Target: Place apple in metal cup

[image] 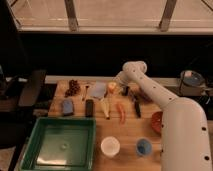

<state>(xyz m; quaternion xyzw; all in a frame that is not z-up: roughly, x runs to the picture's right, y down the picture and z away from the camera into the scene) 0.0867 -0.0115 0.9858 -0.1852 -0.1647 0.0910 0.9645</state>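
Fingers apart. Gripper (120,84) is low over the surface (135,131), beyond the far right corner of the tray (65,120). Apple (112,86) sits in the same spot, just beside the gripper on its tray-ward side. Whether they touch, cannot tell. Apple looks to be resting on the surface, not lifted.

Handling (judged):
- Small, round, firm and light.
- Smooth skin, so likely to roll or slip out of an off-centre pinch.
- Best hold is across the widest part, from above, one finger on each opposite side.
- Moderate squeeze should do; minor bruising risk.

Metal cup not found in view, possibly hidden behind the arm (185,130) right of the tray. White cup (110,146) and blue cup (144,146), right of the tray's near corner, are not the target.
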